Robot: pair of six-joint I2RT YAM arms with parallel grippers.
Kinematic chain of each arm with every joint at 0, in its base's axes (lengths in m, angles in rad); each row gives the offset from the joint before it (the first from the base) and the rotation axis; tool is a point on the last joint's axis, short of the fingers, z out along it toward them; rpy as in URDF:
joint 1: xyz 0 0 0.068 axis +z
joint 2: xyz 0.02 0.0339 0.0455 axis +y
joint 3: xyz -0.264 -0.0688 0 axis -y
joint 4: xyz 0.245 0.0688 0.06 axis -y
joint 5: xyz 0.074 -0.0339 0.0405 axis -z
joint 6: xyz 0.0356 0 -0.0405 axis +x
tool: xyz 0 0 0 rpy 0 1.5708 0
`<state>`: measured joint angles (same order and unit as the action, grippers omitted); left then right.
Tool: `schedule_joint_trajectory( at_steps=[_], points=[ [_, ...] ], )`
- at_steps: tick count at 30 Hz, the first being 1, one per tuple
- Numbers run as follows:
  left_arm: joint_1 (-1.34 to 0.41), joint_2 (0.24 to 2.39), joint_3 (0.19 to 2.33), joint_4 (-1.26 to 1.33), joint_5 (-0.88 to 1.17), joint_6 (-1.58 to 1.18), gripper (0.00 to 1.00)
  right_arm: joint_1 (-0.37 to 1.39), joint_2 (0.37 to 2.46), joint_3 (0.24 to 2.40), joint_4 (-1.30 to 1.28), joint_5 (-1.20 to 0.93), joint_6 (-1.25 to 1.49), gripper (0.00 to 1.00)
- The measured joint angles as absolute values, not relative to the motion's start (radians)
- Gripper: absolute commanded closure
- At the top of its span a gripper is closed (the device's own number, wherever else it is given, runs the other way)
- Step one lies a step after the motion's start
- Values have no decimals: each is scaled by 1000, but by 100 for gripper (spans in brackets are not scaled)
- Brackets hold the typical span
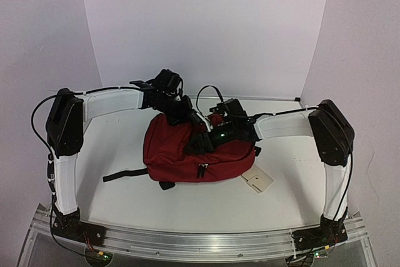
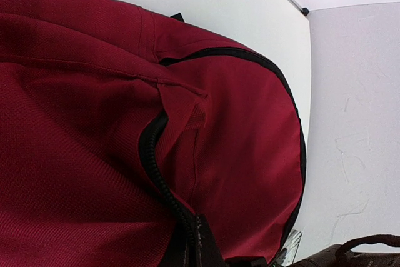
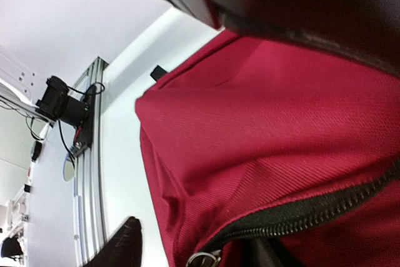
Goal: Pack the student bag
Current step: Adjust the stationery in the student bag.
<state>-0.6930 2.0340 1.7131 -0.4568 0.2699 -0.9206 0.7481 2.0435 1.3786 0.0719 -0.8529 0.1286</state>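
Mid-frame, the dark red fabric backpack [image 1: 181, 157] looks packed bar zipping; the left gripper [image 1: 185, 112] is pinched shut, and the right gripper [image 1: 201, 141] is part open.

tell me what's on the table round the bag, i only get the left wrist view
Observer: A flat beige card lies by the near right corner of the student bag.
Operator: any straps loose
Observer: One black strap trails left across the table.
Operator: see a zip pull anywhere
Observer: The right wrist view shows a metal pull ring at the end of a black zipper.
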Motion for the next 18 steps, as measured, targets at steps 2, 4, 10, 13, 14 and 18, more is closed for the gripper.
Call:
schedule_joint_trajectory(
  at_steps=[2,4,10,13,14,18],
  points=[
    [-690,2029,1704,-450,270,-923,100,751,2062,1381,109,-861,140,54],
    [-685,2025,1693,-444,271,-924,100,752,2084,1381,162,-876,163,61],
    [-681,2020,1682,-448,270,-920,100,750,2100,1341,248,-902,164,43],
    [-682,2005,1682,-474,267,-906,100,744,2066,1270,244,-915,134,34],
    [-684,1997,1683,-486,267,-894,100,738,2046,1248,240,-921,124,33],
    [-688,1966,1697,-550,267,-837,100,713,1959,1183,209,-944,129,35]
  ],
)
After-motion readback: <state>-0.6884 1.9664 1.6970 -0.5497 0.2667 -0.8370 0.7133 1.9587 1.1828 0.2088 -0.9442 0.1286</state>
